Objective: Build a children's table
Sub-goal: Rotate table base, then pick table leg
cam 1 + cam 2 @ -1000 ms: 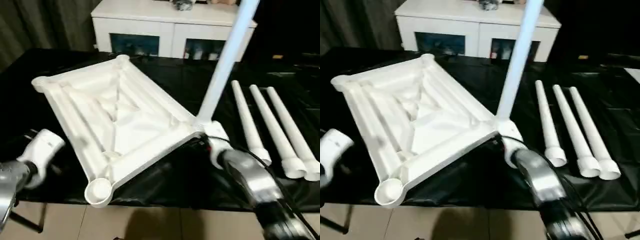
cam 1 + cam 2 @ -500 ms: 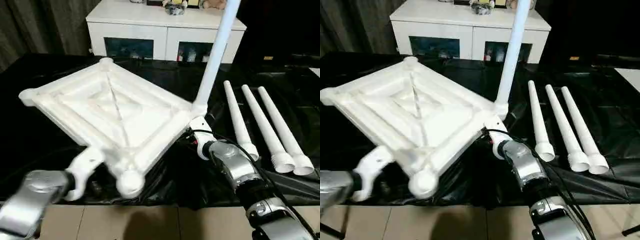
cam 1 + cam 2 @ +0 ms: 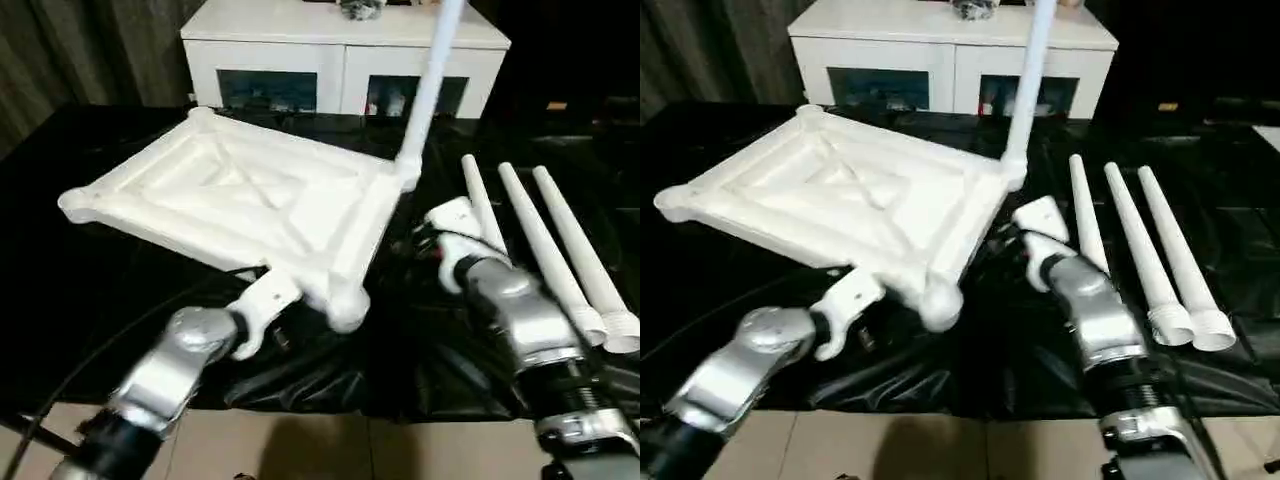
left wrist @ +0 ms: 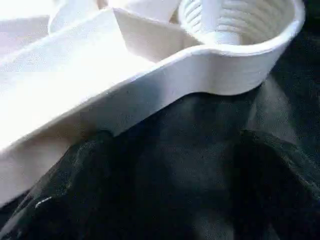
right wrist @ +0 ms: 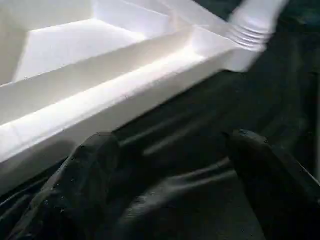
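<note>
The children's table top (image 3: 250, 190) lies ribbed side up on the black cover. One white leg (image 3: 425, 90) stands upright in its far right corner socket. Three more legs (image 3: 545, 250) lie side by side to the right. My left gripper (image 3: 270, 318) sits low at the top's near edge, close to the empty near corner socket (image 4: 235, 20), and stands open with nothing between its fingers (image 4: 90, 170). My right gripper (image 3: 432, 240) is beside the top's right edge, also open. Its black fingers (image 5: 85, 185) point at that edge (image 5: 115, 100) and at the fitted leg's threaded foot (image 5: 255, 25).
A white cabinet (image 3: 340, 50) with glass doors stands behind the black-covered table (image 3: 100, 270). The table's front edge runs just below my forearms, with tiled floor (image 3: 300, 450) beyond it. The loose legs reach close to the right forearm (image 3: 530, 330).
The top has turned and settled flatter, its leg corner now farther away. The left gripper has come in under the near edge. The right gripper has come away from the leg corner.
</note>
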Motion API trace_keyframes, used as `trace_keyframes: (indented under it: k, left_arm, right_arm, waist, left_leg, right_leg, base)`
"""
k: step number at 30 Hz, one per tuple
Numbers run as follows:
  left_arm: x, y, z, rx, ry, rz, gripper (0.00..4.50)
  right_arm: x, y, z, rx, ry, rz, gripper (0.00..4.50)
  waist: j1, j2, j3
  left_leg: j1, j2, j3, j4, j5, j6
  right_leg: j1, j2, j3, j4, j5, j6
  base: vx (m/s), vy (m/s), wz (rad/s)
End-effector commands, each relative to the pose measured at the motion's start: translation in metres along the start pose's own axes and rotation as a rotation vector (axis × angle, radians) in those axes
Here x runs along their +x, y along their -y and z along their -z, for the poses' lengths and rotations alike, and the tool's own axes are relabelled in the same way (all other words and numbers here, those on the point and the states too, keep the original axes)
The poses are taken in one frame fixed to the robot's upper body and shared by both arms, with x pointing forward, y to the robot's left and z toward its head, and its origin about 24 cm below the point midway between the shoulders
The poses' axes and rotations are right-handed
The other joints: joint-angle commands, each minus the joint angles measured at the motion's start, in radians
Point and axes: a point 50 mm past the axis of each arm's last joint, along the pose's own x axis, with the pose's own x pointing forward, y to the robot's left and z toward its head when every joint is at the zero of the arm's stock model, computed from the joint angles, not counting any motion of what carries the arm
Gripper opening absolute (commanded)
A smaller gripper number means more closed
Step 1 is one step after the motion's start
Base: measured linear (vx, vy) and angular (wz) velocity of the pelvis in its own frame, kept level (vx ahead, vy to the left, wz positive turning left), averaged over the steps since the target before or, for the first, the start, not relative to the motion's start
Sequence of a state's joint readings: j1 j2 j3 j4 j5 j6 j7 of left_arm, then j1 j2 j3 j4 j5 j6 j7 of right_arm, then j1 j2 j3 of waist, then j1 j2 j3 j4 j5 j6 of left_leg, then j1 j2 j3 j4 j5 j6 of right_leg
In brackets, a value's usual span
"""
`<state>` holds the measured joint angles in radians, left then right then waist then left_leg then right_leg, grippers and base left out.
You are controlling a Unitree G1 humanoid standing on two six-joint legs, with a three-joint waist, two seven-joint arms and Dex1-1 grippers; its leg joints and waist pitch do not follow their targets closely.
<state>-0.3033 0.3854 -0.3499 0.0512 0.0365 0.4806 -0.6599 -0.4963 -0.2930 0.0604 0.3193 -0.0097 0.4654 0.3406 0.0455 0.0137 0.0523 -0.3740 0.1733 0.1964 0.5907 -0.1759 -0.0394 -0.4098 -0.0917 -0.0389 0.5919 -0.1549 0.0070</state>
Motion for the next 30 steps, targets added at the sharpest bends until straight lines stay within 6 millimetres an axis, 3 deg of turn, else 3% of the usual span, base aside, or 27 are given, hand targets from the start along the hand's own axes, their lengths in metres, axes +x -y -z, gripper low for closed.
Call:
trace_keyframes:
  k: [1, 3, 4, 8, 10, 11, 13, 17, 19, 23, 28, 29, 30]
  left_arm:
    - [0.009, 0.000, -0.018, 0.046, 0.079, -0.015, 4.45]
    - [0.012, 0.002, -0.022, 0.044, 0.103, -0.004, 4.45]
    - [0.014, 0.011, -0.028, 0.034, 0.141, 0.071, 4.45]
    - [0.012, 0.024, -0.031, 0.040, 0.174, 0.186, 4.45]
    - [0.009, 0.027, -0.030, 0.044, 0.183, 0.223, 4.50]
    - [0.007, 0.027, -0.030, 0.045, 0.188, 0.233, 4.50]
    - [-0.005, 0.020, -0.035, 0.034, 0.225, 0.222, 4.50]
    - [-0.017, 0.017, -0.043, 0.017, 0.259, 0.257, 4.50]
    - [-0.029, 0.019, -0.050, 0.016, 0.252, 0.322, 4.50]
    - [-0.035, 0.021, -0.054, 0.033, 0.245, 0.355, 4.50]
    - [-0.036, 0.021, -0.059, 0.036, 0.261, 0.354, 4.50]
    - [-0.035, 0.021, -0.064, 0.040, 0.269, 0.351, 4.50]
    - [-0.035, 0.022, -0.066, 0.042, 0.270, 0.348, 4.50]
  right_arm:
    - [-0.007, 0.018, -0.003, -0.016, -0.042, 0.104, 3.85]
    - [-0.008, 0.022, -0.003, -0.017, -0.062, 0.128, 3.85]
    - [-0.009, 0.033, -0.002, 0.021, -0.134, 0.170, 3.85]
    - [-0.012, 0.051, -0.002, 0.084, -0.199, 0.237, 3.85]
    - [-0.013, 0.060, -0.003, 0.106, -0.210, 0.270, 4.12]
    - [-0.014, 0.066, -0.004, 0.118, -0.220, 0.294, 4.19]
    - [-0.017, 0.084, -0.007, 0.138, -0.268, 0.342, 4.32]
    - [-0.018, 0.089, -0.003, 0.169, -0.353, 0.338, 4.42]
    - [-0.020, 0.087, 0.012, 0.238, -0.483, 0.293, 4.42]
    - [-0.018, 0.082, 0.025, 0.321, -0.533, 0.235, 4.42]
    - [-0.018, 0.073, 0.034, 0.396, -0.573, 0.178, 4.42]
    - [-0.019, 0.072, 0.041, 0.410, -0.609, 0.167, 4.42]
    - [-0.020, 0.072, 0.043, 0.410, -0.622, 0.163, 4.42]
  waist:
    - [-0.002, 0.012, -0.070]
    - [0.000, 0.013, -0.071]
    - [0.000, 0.019, -0.070]
    - [-0.003, 0.013, -0.067]
    - [-0.004, 0.015, -0.066]
    - [-0.008, 0.011, -0.067]
    - [-0.013, 0.010, -0.071]
    - [-0.011, 0.005, -0.068]
    - [-0.011, 0.004, -0.069]
    - [-0.005, 0.004, -0.068]
    - [-0.001, 0.004, -0.065]
    - [-0.003, -0.011, -0.065]
    - [-0.001, -0.010, -0.065]
  left_leg:
    - [0.015, 0.035, -0.022, -0.072, -0.282, -0.029]
    - [0.017, 0.036, -0.022, -0.069, -0.271, -0.025]
    - [0.015, 0.036, -0.022, -0.069, -0.273, -0.021]
    - [0.015, 0.037, -0.022, -0.069, -0.297, -0.015]
    - [0.015, 0.036, -0.021, -0.069, -0.300, -0.017]
    - [0.013, 0.036, -0.023, -0.069, -0.298, -0.018]
    - [0.015, 0.035, -0.022, -0.064, -0.279, -0.017]
    - [0.015, 0.034, -0.016, -0.062, -0.255, -0.004]
    - [0.016, 0.035, -0.016, -0.060, -0.247, -0.001]
    - [0.014, 0.036, -0.013, -0.058, -0.222, 0.006]
    - [0.018, 0.037, -0.014, -0.061, -0.262, -0.018]
    - [0.017, 0.038, -0.014, -0.061, -0.266, -0.019]
    - [0.017, 0.037, -0.014, -0.061, -0.265, -0.020]
  right_leg:
    - [0.041, -0.030, 0.029, -0.063, -0.168, -0.198]
    - [0.044, -0.031, 0.029, -0.061, -0.164, -0.212]
    - [0.046, -0.033, 0.028, -0.062, -0.176, -0.215]
    - [0.044, -0.039, 0.028, -0.068, -0.275, -0.206]
    - [0.041, -0.039, 0.028, -0.071, -0.297, -0.196]
    - [0.043, -0.039, 0.026, -0.070, -0.306, -0.190]
    - [0.042, -0.037, 0.025, -0.066, -0.291, -0.200]
    - [0.041, -0.034, 0.025, -0.062, -0.267, -0.212]
    - [0.042, -0.035, 0.025, -0.059, -0.263, -0.226]
    - [0.041, -0.034, 0.025, -0.057, -0.243, -0.233]
    - [0.038, -0.034, 0.025, -0.061, -0.299, -0.214]
    - [0.040, -0.035, 0.025, -0.061, -0.314, -0.209]
    - [0.040, -0.036, 0.025, -0.061, -0.321, -0.206]
  base:
    - [0.000, 0.000, 0.00]
    - [0.000, 0.000, 0.00]
    - [0.000, 0.000, 0.00]
    - [0.000, 0.000, 0.00]
    - [0.000, 0.000, 0.00]
    - [0.000, 0.000, 0.00]
    - [0.000, 0.000, 0.00]
    - [0.000, 0.000, 0.00]
    - [0.000, 0.000, 0.00]
    - [0.000, 0.000, 0.00]
    - [0.000, 0.000, 0.00]
    - [0.000, 0.000, 0.00]
    - [0.000, 0.000, 0.00]
